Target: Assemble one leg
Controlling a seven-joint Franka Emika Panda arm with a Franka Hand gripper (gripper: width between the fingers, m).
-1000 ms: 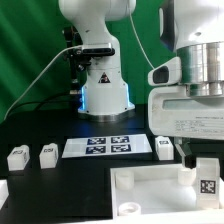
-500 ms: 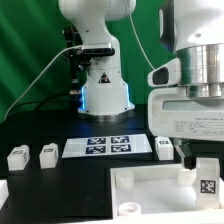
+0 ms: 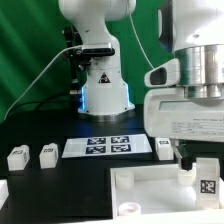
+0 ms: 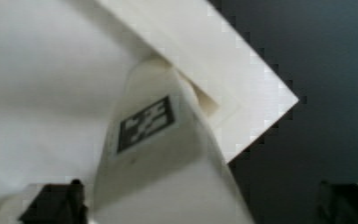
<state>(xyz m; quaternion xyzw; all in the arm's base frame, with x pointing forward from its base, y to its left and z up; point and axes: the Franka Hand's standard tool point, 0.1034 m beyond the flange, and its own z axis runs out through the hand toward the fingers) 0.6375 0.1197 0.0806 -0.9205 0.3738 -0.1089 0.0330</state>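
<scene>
Gripper: jaws spread wide, clamped on nothing; the gripper [image 3: 200, 165] hangs right over the tagged leg [image 3: 207, 184] at the tray-like panel [image 3: 150, 190], its dark fingertips [image 4: 55, 200] either side of the leg [image 4: 158, 150] in the wrist view.
Change: compared with a second ago, the arm's head sits a touch to the exterior view's left and the leg's tag shows about as high; the jaws are as wide as before.
Leg in play: upright at the panel's corner on the exterior view's right, touching the panel; whether it is fully seated in its hole I cannot tell.
Spare legs: two [image 3: 18, 157] [image 3: 47, 154] lie well apart from the panel, beyond its edge on the exterior view's left; a third [image 3: 164, 147] lies just behind the panel, next to the marker board [image 3: 108, 146].
Meaning: my call is that the arm is either lining up for a fresh grip or has let go, so the leg is likely close to home, not yet proven tight.
Watch: a sideways nudge from a finger could tip the leg.
</scene>
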